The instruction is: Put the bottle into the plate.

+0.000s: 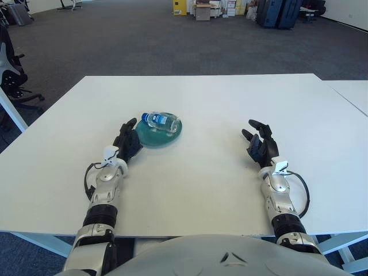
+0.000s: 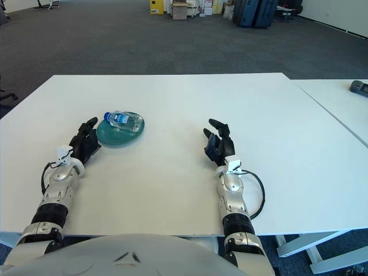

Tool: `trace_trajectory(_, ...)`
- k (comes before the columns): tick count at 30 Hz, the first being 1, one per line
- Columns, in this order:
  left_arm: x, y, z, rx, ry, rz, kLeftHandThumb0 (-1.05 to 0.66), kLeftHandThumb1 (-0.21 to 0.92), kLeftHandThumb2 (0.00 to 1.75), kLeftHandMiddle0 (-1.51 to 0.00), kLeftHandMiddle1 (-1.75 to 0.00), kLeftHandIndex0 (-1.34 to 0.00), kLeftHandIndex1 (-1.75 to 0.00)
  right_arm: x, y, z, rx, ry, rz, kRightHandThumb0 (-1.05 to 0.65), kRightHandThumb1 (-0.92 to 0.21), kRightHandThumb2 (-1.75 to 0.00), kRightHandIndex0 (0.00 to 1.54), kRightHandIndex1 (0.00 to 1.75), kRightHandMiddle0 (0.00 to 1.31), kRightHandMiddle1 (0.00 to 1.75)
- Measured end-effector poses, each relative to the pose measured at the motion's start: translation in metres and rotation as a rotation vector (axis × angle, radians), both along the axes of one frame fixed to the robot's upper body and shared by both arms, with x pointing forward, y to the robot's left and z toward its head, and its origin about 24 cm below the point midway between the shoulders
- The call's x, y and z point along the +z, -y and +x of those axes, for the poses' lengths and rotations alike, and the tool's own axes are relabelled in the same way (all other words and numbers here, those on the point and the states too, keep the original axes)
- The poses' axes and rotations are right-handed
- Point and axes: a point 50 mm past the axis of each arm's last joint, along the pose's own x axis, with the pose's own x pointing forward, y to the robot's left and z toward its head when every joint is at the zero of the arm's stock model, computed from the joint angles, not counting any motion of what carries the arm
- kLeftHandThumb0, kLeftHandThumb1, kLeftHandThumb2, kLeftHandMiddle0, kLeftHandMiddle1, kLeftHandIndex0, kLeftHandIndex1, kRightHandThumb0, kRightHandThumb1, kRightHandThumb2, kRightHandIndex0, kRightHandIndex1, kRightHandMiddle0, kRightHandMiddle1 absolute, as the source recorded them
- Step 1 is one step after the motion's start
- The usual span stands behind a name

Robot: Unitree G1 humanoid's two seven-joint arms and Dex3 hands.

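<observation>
On the white table, both hands' fingers hang released, bottle lying across the plate.

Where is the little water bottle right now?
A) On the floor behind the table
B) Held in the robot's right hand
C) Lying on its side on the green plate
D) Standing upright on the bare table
C: the bottle lies on its side across the far part of the green plate, and neither the left hand nor the right hand holds anything.
</observation>
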Motion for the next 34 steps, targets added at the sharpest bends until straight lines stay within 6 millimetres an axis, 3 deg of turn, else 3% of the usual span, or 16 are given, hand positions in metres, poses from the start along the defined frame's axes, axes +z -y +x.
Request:
trace_trajectory(12,-0.0020,-0.0008,-0.0016,-0.012,0.014,0.029,-0.85,0.92,0.93,-0.38,-0.04,-0.08,-0.92,-0.0002,0.0004,0.0001,0.000,0.000,-0.001,-0.86,-0.92,-0.93,0.55,0.11,0.02,0.91)
trace_trajectory(34,-0.0029,0.0008,-0.0009,-0.048,0.024,0.074,-0.85,0.92,0.93,-0.37,-0.01,0.00,-0.87,-0.0005,0.0012,0.0003,0.001,-0.004,-0.004,-0.84,-0.92,-0.98,0.54,0.08,0.00,0.87)
